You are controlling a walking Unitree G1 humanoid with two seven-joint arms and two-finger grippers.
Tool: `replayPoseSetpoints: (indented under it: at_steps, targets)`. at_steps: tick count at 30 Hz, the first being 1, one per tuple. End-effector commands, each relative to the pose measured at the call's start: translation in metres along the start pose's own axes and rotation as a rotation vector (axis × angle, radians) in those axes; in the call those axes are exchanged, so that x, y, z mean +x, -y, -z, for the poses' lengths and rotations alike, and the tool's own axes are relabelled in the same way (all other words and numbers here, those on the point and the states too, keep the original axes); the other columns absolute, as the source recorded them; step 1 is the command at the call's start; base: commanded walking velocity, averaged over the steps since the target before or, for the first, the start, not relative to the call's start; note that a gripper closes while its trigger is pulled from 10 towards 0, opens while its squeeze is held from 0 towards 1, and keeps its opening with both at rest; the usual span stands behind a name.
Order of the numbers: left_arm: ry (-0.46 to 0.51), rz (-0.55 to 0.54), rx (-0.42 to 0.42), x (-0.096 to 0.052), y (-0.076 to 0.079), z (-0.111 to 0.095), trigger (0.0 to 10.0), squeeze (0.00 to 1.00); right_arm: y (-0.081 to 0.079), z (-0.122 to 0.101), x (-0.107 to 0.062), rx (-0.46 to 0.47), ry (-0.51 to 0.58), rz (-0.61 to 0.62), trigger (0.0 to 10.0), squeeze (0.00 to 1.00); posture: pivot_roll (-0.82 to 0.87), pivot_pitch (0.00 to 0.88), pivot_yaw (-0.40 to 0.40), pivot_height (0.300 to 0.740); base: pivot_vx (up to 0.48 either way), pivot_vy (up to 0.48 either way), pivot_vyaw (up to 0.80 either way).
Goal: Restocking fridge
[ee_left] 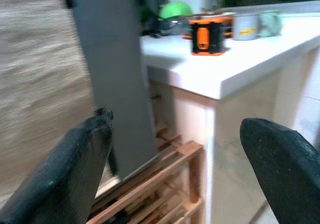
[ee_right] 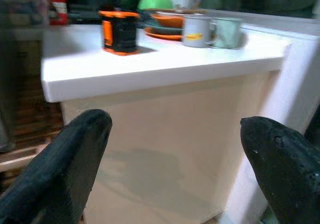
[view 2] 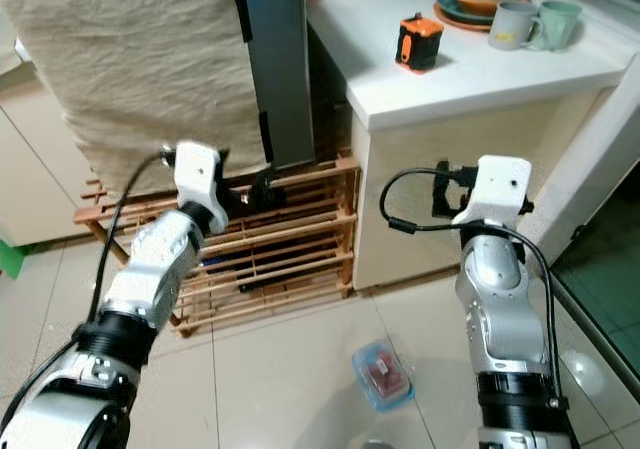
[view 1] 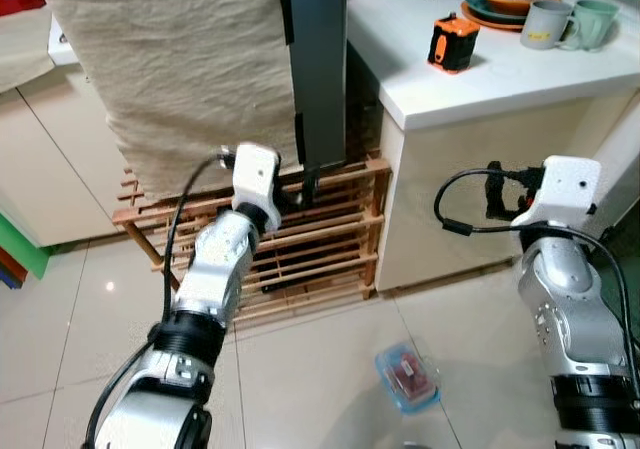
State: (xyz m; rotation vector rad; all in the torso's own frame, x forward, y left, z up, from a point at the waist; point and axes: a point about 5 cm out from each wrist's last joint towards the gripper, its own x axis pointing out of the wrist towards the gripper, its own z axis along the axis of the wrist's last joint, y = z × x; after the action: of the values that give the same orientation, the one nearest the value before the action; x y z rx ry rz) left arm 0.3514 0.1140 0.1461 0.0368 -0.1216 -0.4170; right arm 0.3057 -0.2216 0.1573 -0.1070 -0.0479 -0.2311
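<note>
Fingers spread wide on both: my left gripper (ee_left: 175, 179) reaches toward the grey fridge door (view 1: 318, 59) above the wooden rack (view 1: 330, 239); my right gripper (ee_right: 175, 179) faces the white counter (ee_right: 165, 64).

Head views: bright, even indoor light; sharp overall. Floor tiles (view 1: 330, 369) glossy, with a small specular spot at lower left and soft shadows beside the plastic container (view 1: 407, 377). White tabletop (view 1: 480, 69) near overexposed. Straight edges bow slightly toward frame borders. Left wrist view: motion blur throughout, cloth (ee_left: 40, 84) streaked. Right wrist view: background soft, left edge dark; near black fingers (ee_right: 65, 169) fairly sharp.
</note>
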Motion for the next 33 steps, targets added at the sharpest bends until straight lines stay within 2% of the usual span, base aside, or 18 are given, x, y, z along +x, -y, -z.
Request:
replayPoseSetpoints:
  at_steps: [1,27,28,29,30,31,32,33]
  targets:
    - [-0.018,0.008,0.005,-0.001,0.0,0.004,10.0,0.0,0.002,0.002,0.0,-0.004,-0.004,0.012,10.0,0.09,-0.21,0.0,0.081,0.74,0.0,0.0,-0.76]
    - [-0.018,0.008,0.005,-0.001,0.0,0.004,10.0,0.0,0.002,0.002,0.0,-0.004,-0.004,0.012,10.0,0.09,-0.21,0.0,0.081,0.74,0.0,0.0,-0.76]
    - [-0.016,0.031,0.009,-0.004,0.003,0.001,10.0,0.0,0.001,0.003,0.001,-0.014,0.005,0.021,10.0,0.09,-0.21,0.0,0.081,0.74,0.0,0.0,-0.76]
    - [-0.075,0.043,-0.052,-0.034,0.015,0.021,10.0,0.0,0.016,0.031,-0.029,-0.053,-0.062,-0.019,10.0,0.11,-0.21,0.017,-0.014,0.74,0.0,-0.48,-0.8]
    - [-0.075,0.043,-0.052,-0.034,0.015,0.021,10.0,0.0,0.016,0.031,-0.029,-0.053,-0.062,-0.019,10.0,0.11,-0.21,0.017,-0.014,0.74,0.0,-0.48,-0.8]
    - [-0.131,0.036,-0.118,-0.06,0.024,0.036,10.0,0.0,0.027,0.049,-0.055,-0.081,-0.111,-0.053,10.0,0.12,-0.21,0.024,-0.012,0.74,0.0,0.0,-0.79]
    - [-0.182,0.026,-0.145,-0.083,0.028,0.046,10.0,0.0,0.035,0.058,-0.072,-0.093,-0.146,-0.075,10.0,0.12,-0.2,0.03,-0.01,0.74,0.0,0.0,-0.8]
    - [-0.214,0.021,-0.147,-0.097,0.029,0.053,10.0,0.0,0.039,0.062,-0.081,-0.092,-0.167,-0.085,10.0,0.12,-0.2,0.035,-0.008,0.74,0.0,0.0,-0.8]
